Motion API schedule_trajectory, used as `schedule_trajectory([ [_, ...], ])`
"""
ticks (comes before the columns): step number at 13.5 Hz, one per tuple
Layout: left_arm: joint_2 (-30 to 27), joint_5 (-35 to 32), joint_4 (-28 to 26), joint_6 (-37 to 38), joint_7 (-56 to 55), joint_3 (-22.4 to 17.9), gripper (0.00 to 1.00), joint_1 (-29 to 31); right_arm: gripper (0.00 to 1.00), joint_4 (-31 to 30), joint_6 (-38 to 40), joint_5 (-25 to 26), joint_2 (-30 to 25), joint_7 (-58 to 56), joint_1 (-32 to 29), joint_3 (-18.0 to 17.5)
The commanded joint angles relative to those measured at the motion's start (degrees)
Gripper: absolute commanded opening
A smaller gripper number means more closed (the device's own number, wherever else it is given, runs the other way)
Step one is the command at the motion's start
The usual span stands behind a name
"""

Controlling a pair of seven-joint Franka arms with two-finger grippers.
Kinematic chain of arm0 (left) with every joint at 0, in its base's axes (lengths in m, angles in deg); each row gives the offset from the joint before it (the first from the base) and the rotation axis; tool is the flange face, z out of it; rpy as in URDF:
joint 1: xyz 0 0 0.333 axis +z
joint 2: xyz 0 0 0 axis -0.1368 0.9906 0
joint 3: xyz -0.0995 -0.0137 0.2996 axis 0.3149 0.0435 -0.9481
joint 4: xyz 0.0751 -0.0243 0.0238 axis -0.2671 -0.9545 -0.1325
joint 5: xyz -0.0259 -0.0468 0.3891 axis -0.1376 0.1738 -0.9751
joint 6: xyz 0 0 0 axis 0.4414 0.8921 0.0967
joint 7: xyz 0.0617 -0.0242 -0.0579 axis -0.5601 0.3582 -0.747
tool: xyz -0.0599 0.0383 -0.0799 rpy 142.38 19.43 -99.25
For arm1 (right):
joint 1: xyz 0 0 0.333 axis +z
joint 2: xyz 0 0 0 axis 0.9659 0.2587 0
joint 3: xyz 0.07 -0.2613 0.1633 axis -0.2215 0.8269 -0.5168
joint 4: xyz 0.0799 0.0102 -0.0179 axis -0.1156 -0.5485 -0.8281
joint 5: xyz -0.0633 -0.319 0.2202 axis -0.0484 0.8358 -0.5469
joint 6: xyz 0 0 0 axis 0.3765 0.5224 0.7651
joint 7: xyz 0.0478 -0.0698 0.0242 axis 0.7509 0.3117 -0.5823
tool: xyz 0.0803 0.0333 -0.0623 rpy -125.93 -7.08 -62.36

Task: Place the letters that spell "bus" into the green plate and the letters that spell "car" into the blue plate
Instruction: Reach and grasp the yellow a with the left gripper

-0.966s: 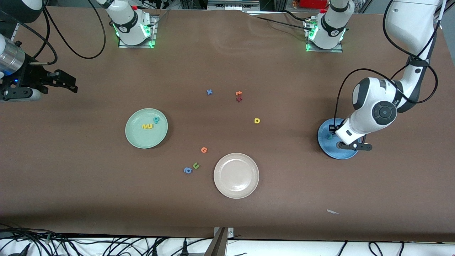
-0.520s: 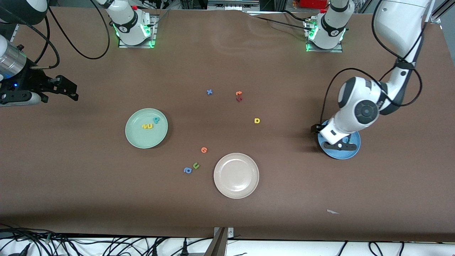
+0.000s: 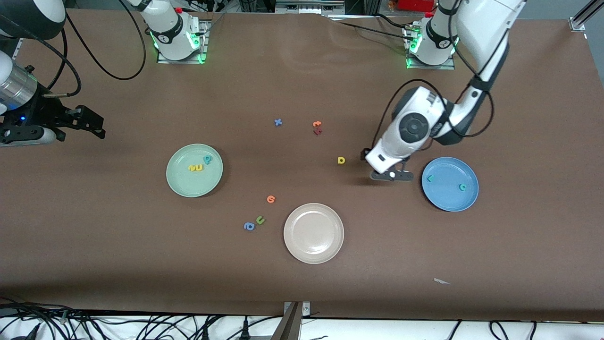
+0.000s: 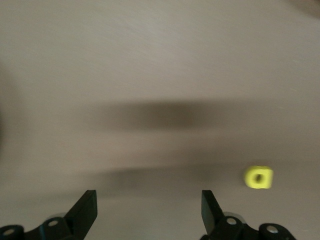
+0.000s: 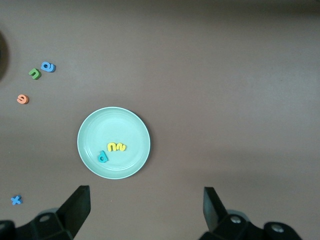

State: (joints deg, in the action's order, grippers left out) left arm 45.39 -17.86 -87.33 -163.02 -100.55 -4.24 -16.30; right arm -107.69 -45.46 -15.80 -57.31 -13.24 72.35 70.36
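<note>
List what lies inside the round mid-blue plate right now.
The round mid-blue shallow plate holds two tiny teal foam letters: one nearer the rim toward the table's middle, another toward the left arm's end. Nothing covers the plate, so its whole inside shows.

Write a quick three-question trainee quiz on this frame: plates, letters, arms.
1. True or false: the blue plate holds three letters.
2. Which loose letter lies closest to the left tool? A) yellow letter B) orange letter C) blue x
3. Fill in: the beige plate holds ___ letters.

Key:
1. False; only two teal letters lie in it.
2. A
3. No. The green plate holds three. The open right tool waits at the right arm's end of the table.
</note>
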Motion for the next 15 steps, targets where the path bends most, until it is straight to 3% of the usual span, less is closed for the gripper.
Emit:
schedule_trajectory([
  [1, 2.23, -1.58, 0.17, -3.27, -9.07, -0.26, 0.91, -4.38, 1.0, 1.18, 0.38, 0.83, 0.37, -0.98, 0.28, -0.05],
  [8, 10.67, -2.02, 9.92, -5.04, -18.34, -1.49, 0.86, -10.99, 1.0, 1.18, 0.47, 0.74, 0.37, -0.97, 0.29, -0.06],
  [13, 12.7, -6.59, 10.55, -4.78, -18.87, -1.85, 0.79, -10.82, 1.0, 1.18, 0.29, 0.65, 0.37, -0.71, 0.2, -0.06],
  [15, 12.7, -6.59, 10.46, -4.69, -18.87, -1.85, 0.72, -10.73, 1.0, 1.18, 0.29, 0.39, 0.46, -0.71, 0.11, 0.03],
])
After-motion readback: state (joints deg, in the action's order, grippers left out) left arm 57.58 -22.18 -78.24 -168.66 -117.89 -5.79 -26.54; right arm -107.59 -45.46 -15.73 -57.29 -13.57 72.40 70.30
